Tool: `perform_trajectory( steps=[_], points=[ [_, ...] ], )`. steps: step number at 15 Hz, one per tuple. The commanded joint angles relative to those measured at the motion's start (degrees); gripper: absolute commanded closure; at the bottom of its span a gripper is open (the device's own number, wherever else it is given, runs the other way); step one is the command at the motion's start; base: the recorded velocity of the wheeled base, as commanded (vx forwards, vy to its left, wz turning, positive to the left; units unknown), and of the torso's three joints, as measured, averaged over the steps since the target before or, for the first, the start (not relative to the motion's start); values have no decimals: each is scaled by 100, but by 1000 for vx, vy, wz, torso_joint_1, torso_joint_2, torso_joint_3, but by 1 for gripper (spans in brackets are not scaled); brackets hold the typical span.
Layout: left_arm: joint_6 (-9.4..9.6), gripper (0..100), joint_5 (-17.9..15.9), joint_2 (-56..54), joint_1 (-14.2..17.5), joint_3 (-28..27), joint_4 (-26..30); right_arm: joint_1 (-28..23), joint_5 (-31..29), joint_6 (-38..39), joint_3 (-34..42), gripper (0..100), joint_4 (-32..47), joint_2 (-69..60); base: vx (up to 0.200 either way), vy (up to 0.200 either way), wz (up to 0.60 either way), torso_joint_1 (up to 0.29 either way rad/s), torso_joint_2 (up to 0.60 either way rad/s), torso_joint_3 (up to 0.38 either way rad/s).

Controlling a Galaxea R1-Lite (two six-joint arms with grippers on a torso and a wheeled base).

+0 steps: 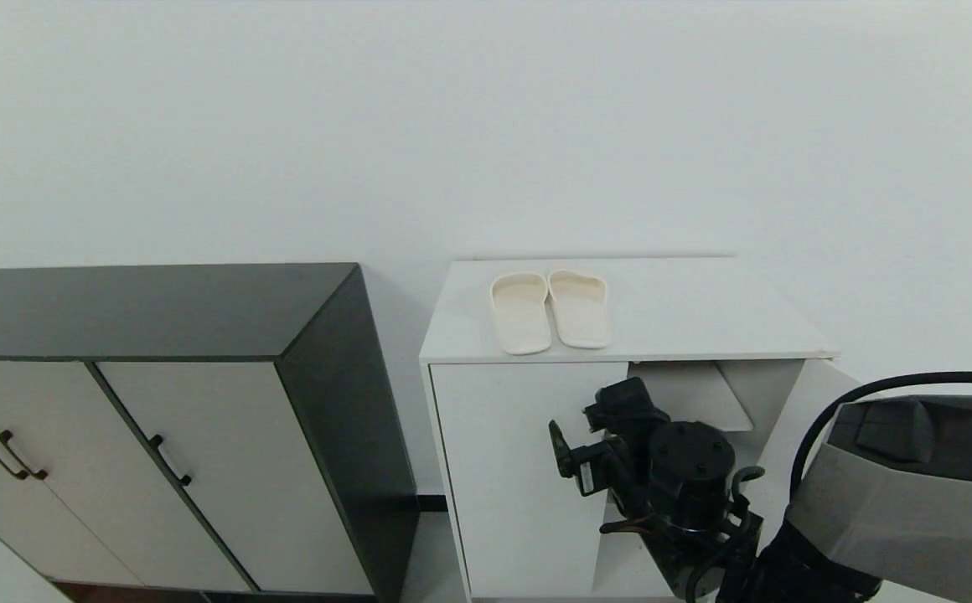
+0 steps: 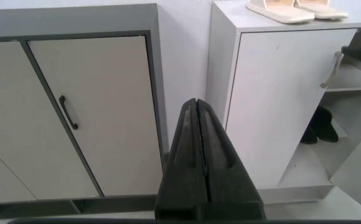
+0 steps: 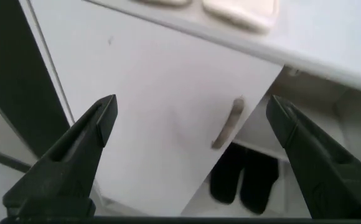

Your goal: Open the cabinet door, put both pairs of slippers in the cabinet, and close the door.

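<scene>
Home-like entryway: a bare white wall [image 1: 486, 126] backs a black-topped cabinet with pale doors [image 1: 201, 469] and a white flat-panel cabinet [image 1: 528, 469], with a cream open-toe slipper pair [image 1: 550, 310] on top and a black slipper pair [image 3: 243, 180] shelved inside.

Left jaws pressed together; cream slippers [image 2: 295, 9] atop white cabinet [image 2: 274, 93], black slippers [image 2: 320, 124] inside

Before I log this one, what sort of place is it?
Likely a home entryway or a mock-up: a white shoe cabinet with cream slippers on top and a dark pair inside, beside a black-topped cabinet, against a bare wall.
</scene>
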State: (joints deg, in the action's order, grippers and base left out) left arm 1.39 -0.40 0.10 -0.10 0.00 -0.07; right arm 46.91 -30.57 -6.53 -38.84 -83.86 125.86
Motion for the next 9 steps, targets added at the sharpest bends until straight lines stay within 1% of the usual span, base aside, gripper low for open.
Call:
perform_trajectory(
  steps=[1, 2, 4, 5, 6, 7, 8, 9],
  points=[
    [2, 100, -4, -1, 1, 0, -1, 64, 8, -234, -124, 0, 186, -202, 0, 0, 0, 46, -95, -46],
    [2, 100, -13, -1, 1, 0, -1, 46, 8, -173, -467, 0, 792, -395, 0, 0, 0, 0, 0, 0],
    [10, 100, -13, -1, 1, 0, -1, 11, 8, 407, -1319, 0, 2541, -922, 0, 0, 0, 0, 0, 0],
    [10, 100, -13, -1, 1, 0, -1, 73, 8, 741, -1759, 0, 3508, -1186, 0, 0, 0, 0, 0, 0],
    [10, 100, -13, -1, 1, 0, -1, 161, -54, 1067, -2260, 0, 4211, -1309, 0, 0, 0, 0, 0, 0],
    [10, 100, -13, -1, 1, 0, -1, 187, -151, 1269, -2576, 0, 4545, -1318, 0, 0, 0, 0, 0, 0],
    [2, 100, -13, -1, 1, 0, -1, 187, -423, 1339, -2892, 0, 4888, -1292, 0, 0, 0, 0, 0, 0],
    [2, 100, -13, -1, 1, 0, -1, 187, -529, 1348, -2989, 0, 5002, -1292, 0, 0, 0, 0, 0, 0]
  ],
)
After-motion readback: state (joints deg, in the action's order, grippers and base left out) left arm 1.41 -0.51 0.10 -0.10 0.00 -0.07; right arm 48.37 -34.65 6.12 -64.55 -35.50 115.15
